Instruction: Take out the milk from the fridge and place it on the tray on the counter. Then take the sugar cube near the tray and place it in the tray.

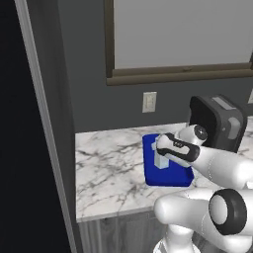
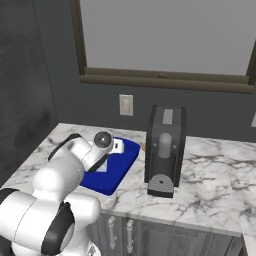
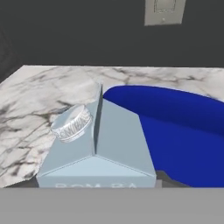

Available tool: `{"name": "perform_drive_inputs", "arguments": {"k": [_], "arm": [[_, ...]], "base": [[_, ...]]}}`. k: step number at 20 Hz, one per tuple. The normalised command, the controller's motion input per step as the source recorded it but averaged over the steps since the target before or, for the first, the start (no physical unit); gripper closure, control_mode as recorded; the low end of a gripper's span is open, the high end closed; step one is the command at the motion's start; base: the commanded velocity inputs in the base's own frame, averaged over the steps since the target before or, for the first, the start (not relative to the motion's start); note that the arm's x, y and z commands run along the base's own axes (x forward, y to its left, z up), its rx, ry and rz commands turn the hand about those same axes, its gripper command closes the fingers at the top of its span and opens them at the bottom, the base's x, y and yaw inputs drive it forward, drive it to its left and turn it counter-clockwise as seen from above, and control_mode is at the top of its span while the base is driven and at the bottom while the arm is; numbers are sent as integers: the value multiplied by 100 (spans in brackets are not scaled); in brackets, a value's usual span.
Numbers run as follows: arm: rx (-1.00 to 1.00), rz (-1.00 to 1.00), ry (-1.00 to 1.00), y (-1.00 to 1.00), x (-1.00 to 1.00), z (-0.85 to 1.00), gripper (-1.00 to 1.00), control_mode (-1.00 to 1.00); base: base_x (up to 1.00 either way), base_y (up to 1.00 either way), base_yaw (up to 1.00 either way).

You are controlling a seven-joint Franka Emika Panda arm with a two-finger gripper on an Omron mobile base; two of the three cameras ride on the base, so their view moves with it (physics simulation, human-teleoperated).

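Milk (image 1: 161, 154) upright in the clamped pincer (image 1: 164, 154) over the tray's (image 1: 168, 179) near-left part on the counter (image 1: 108, 168); judge: lower squarely, seat flat, then release.

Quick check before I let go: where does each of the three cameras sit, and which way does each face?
Left base view: behind the arm's left, facing the counter; arm at lower right, hand at the milk.
Right base view: behind its right, facing the tray and coffee machine; arm at lower left.
Hand view: on the hand, looking over the milk's gabled top toward the wall outlet.
All three share tray, milk and counter.
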Motion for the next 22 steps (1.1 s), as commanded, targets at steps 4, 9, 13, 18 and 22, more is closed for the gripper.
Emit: {"name": "perform_drive_inputs", "arguments": {"k": [4,9,13,18,22], "arm": [[3,0,-8,3,2,-69,100,-100],[0,0,-18,1,5,-5,100,-100],[0,0,-16,0,1,0,100,-100],[0,-1,-3,7,24,0,100,-100],[0,0,0,8,4,-21,100,-100]], "base": [[0,0,0],[0,0,0],[0,0,0],[0,0,0],[0,0,0]]}}
